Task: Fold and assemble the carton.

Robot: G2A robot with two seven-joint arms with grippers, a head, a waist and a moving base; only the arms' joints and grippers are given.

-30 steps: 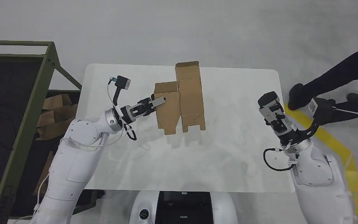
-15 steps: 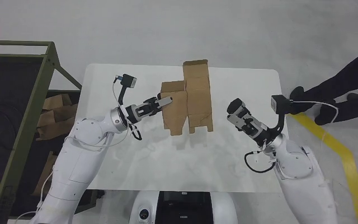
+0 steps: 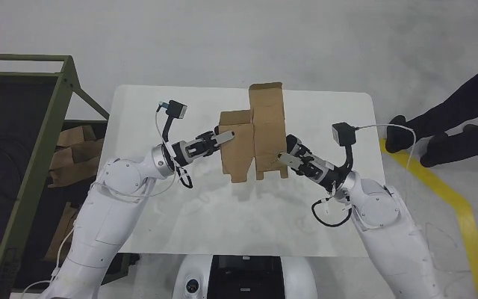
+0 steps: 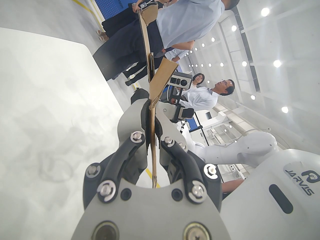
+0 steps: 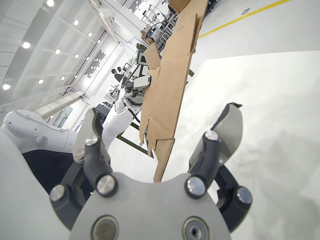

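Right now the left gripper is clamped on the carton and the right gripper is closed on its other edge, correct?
No. The left gripper is clamped on the carton, but the right gripper is open, straddling the other edge; the right wrist view shows it.

The carton (image 3: 254, 131) was plain brown cardboard with no print or pattern. The left tool (image 3: 226, 137) had light grey fingers (image 4: 127, 119) with black pads (image 4: 145, 121), black links and silver screws. The right tool (image 3: 284, 155) showed the same grey, black and silver. Under both tools the surface (image 3: 149, 217) was white with faint grey smudges. Beyond the left tool stood an olive-green rack (image 3: 69, 75) with brown cardboard pieces (image 3: 75, 149) beside it. The floor (image 3: 299, 37) was pale grey, and a yellow line (image 5: 250, 16) crossed it past the right tool.
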